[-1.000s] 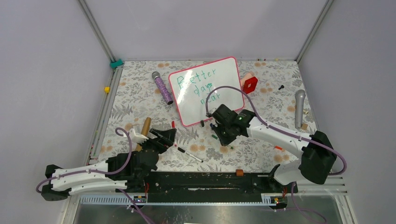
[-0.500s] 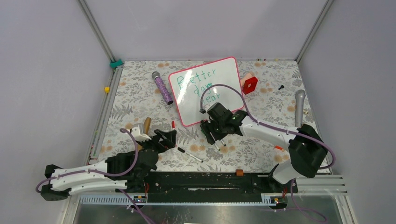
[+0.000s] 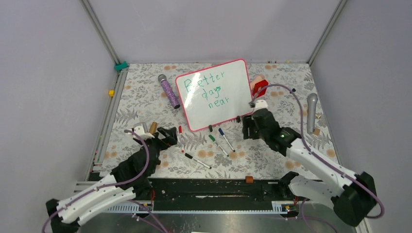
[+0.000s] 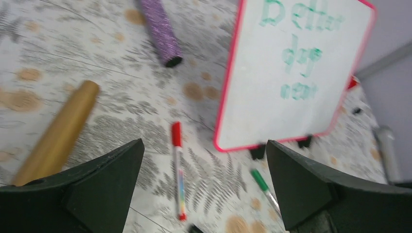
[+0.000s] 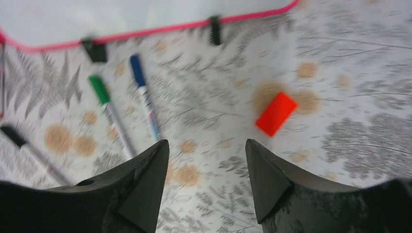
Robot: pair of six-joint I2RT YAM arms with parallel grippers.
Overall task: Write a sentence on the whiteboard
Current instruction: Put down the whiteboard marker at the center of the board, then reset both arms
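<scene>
The whiteboard [image 3: 233, 104], white with a pink frame, stands tilted at the back middle of the table. The sentence [image 3: 209, 90] on it reads "Better days near" in green. In front of it lie a red marker [image 3: 180, 136], a green marker [image 3: 217, 144], a blue marker [image 3: 226, 139] and a black marker [image 3: 197, 161]. My left gripper [image 3: 167, 136] is open and empty over the red marker [image 4: 178, 165], facing the whiteboard [image 4: 252, 97]. My right gripper [image 3: 248, 127] is open and empty right of the green marker [image 5: 109, 111] and blue marker [image 5: 144, 97].
A purple microphone [image 3: 168, 91] lies left of the board and a grey microphone [image 3: 311, 111] at the far right. A gold cylinder [image 3: 152, 128] lies beside my left gripper. A red block [image 3: 260, 87] stands behind the board's right corner. A small red block [image 5: 276, 114] lies ahead of my right gripper.
My right gripper opened and swung toward the board and a little right, uncovering the green and blue markers on the table. My left arm turned and its gripper opened wider.
</scene>
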